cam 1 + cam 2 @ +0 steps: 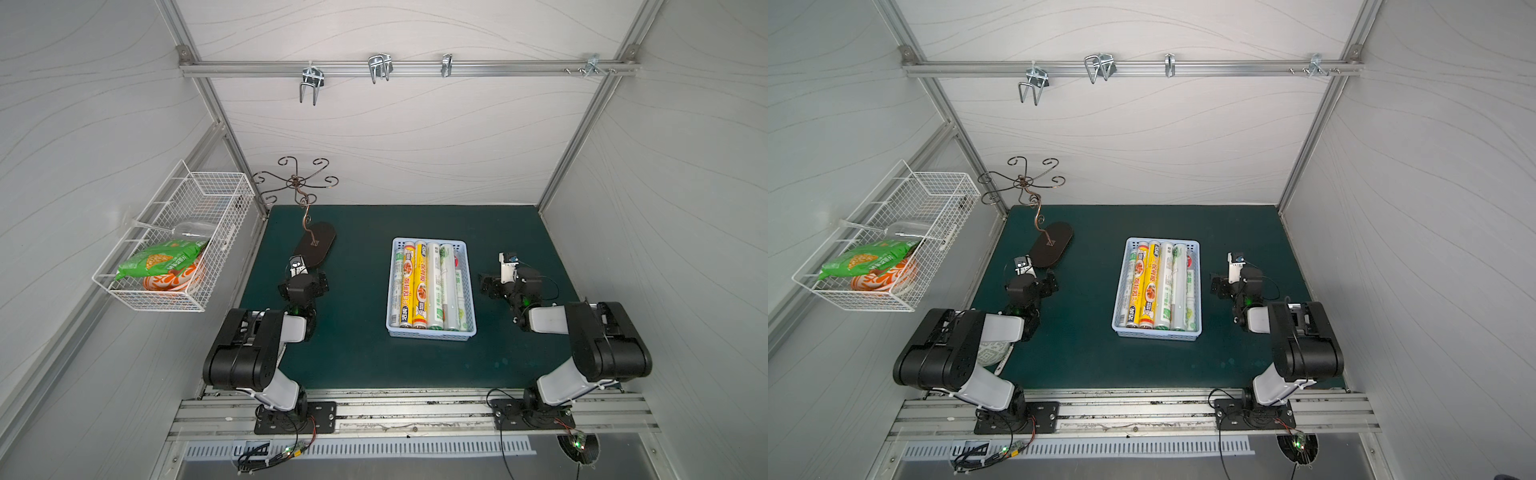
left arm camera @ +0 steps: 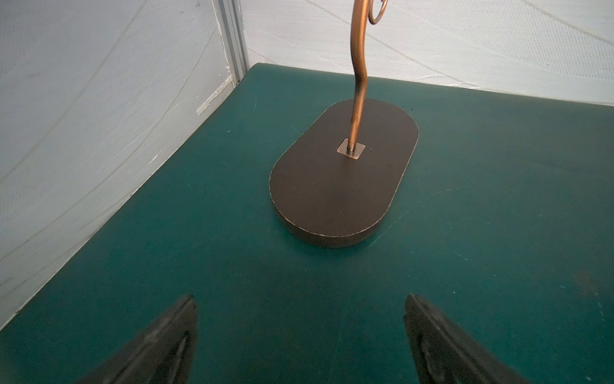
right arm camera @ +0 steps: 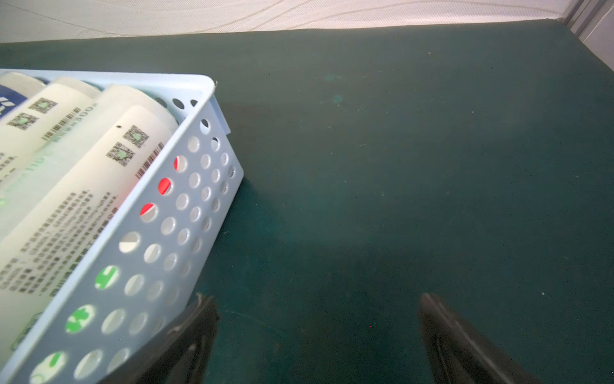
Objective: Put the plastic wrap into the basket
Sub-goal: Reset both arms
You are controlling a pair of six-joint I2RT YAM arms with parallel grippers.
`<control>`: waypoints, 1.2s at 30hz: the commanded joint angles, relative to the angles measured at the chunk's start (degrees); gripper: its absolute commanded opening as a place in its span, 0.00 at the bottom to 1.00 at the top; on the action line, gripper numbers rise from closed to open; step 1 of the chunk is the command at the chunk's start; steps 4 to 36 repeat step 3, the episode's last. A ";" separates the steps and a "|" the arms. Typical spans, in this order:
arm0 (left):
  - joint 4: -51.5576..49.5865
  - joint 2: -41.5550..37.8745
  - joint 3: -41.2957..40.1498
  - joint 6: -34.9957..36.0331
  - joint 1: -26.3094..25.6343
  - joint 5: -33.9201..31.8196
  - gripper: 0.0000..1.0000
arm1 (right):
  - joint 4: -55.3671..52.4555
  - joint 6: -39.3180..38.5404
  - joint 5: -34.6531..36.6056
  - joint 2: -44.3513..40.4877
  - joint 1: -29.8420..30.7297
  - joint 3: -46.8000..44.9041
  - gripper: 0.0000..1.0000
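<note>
The clearest print is on a yellow roll (image 1: 406,286) in the basket (image 1: 432,333). Large characters run along its length and seem to read "PE保鲜膜". Near its front end is a brand mark that looks like "洁成". The second yellow roll (image 1: 420,286) beside it has red characters lengthwise and a blue patch at its far end, both too small to read.

In the right wrist view, a white roll (image 3: 83,206) shows two green QR codes, a barcode and blocks of blurred fine print. The next white roll (image 3: 40,133) has two QR codes, a barcode and a line of print with digits that look like "300".

The print on the green bag (image 1: 162,259) in the wire basket (image 1: 166,301) is unreadable.
</note>
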 commanded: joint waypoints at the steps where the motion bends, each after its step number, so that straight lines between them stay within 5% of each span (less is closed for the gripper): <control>1: 1.13 -0.14 1.27 0.55 0.20 0.46 1.00 | 1.11 -0.44 -0.59 0.01 -0.29 1.26 0.99; 36: 1.17 -0.13 1.18 0.57 0.20 0.46 0.99 | 1.39 -0.44 -0.52 -0.13 -0.20 0.94 0.99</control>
